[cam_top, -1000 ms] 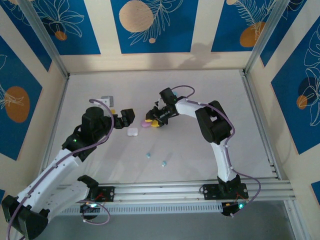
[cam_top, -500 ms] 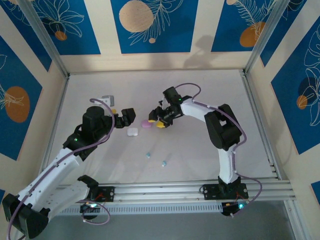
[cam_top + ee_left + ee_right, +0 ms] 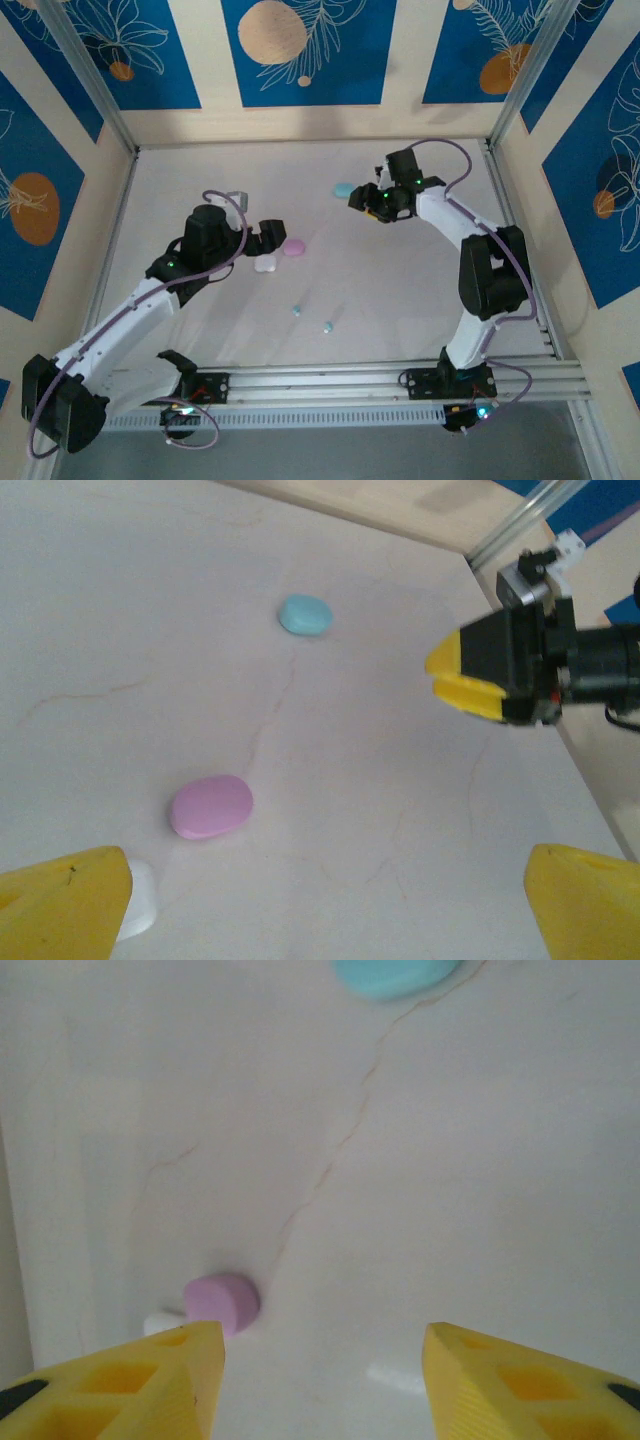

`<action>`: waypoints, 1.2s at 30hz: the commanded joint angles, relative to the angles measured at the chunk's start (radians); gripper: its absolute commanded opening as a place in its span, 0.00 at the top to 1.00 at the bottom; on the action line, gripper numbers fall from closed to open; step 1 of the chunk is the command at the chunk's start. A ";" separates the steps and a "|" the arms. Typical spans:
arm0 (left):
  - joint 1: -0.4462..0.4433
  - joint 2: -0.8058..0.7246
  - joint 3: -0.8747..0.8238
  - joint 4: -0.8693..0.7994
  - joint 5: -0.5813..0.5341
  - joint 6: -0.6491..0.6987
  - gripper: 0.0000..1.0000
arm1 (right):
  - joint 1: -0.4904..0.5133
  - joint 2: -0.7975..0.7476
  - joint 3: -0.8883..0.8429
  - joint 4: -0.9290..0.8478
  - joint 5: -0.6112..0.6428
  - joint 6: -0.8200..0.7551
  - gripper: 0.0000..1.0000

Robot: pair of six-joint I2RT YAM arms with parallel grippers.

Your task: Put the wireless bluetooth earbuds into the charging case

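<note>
Workspace seen from above and from both wrists, listed from my bases outward.

(a) Nearest my bases, the nearer light blue earbud and the farther light blue earbud lie bare on the white table. They are near each other but apart, and well apart from both of my grippers.

(b) Farther out, the white charging case lies just below my left gripper. In the left wrist view it is partly hidden behind one yellow finger.

(c) The pink charging case, an oval, rests just beside the white one, with a narrow strip of table showing between them.

(d) My left gripper hangs over these two cases with its jaws spread wide and nothing between them.

(e) Beyond, toward the far right, my right gripper has its yellow fingers apart. Only bare table shows between them, and it holds nothing.

(f) Farthest out, the light blue charging case lies flat on the table just beside the tips of my right gripper. They do not touch.
</note>
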 commanded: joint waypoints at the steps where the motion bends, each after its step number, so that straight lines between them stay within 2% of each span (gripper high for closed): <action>1: 0.007 0.018 0.012 0.070 0.085 -0.056 0.00 | -0.029 0.098 0.118 -0.075 -0.048 -0.109 0.45; 7: 0.005 0.026 0.016 0.060 0.094 -0.057 0.00 | -0.052 0.332 0.412 -0.203 -0.089 -0.182 0.45; 14: 0.003 0.025 0.028 0.034 0.110 -0.025 0.00 | -0.049 0.573 0.728 -0.295 -0.054 -0.155 0.45; 21: 0.003 0.048 0.026 0.029 0.137 -0.016 0.00 | -0.047 0.732 0.958 -0.329 -0.005 -0.199 0.45; 26: 0.002 0.059 0.027 0.044 0.147 -0.014 0.00 | -0.046 0.868 1.163 -0.412 -0.094 -0.225 0.45; 29: 0.002 0.074 0.034 0.051 0.167 -0.013 0.00 | -0.042 0.900 1.182 -0.407 -0.163 -0.231 0.45; 36: -0.004 0.125 0.057 0.057 0.205 -0.031 0.00 | -0.016 0.887 1.163 -0.474 -0.222 -0.333 0.45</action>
